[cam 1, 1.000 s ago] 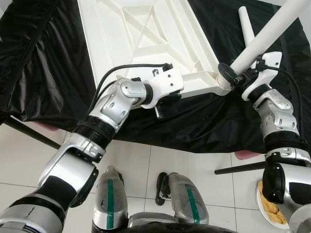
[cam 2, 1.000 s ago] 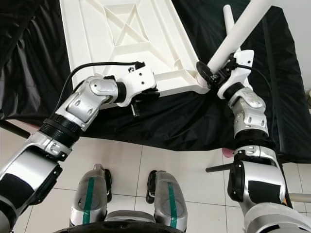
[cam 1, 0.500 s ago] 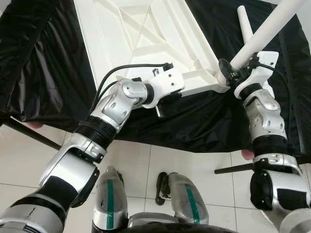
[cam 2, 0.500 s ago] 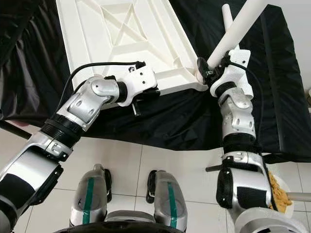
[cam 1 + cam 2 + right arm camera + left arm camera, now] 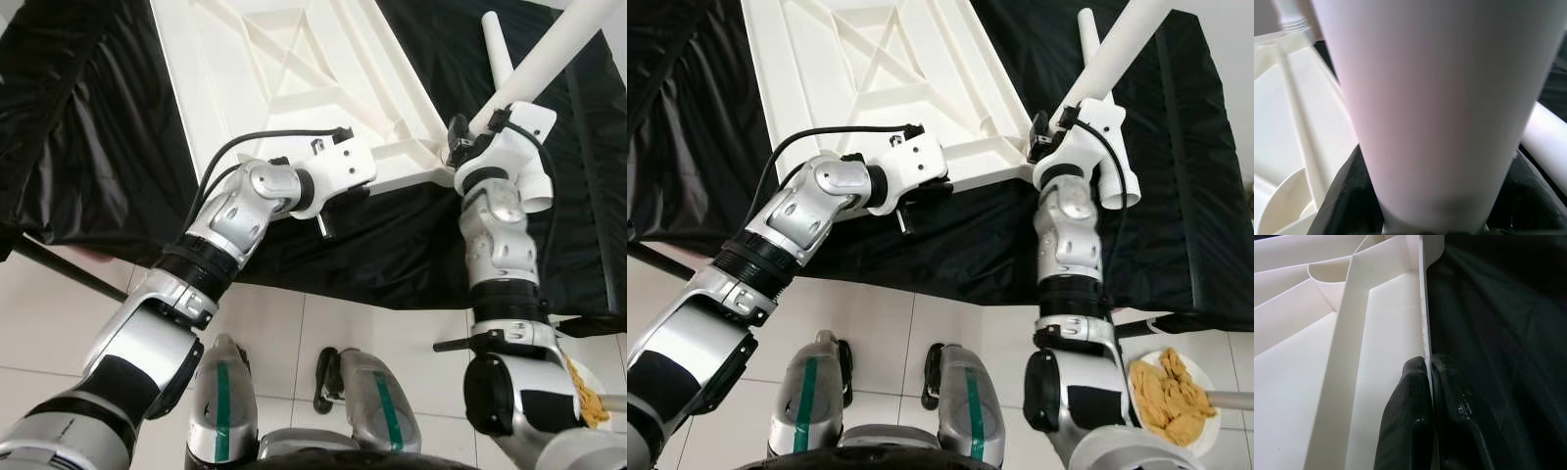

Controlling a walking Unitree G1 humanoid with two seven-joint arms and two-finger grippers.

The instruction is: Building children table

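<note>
We pinch the tabletop rim with our left gripper; our right gripper, clamped around a leg slanting toward one o'clock, must seat it in the corner socket.

No text, label, brand, number or sign can be read in any of the views.
</note>
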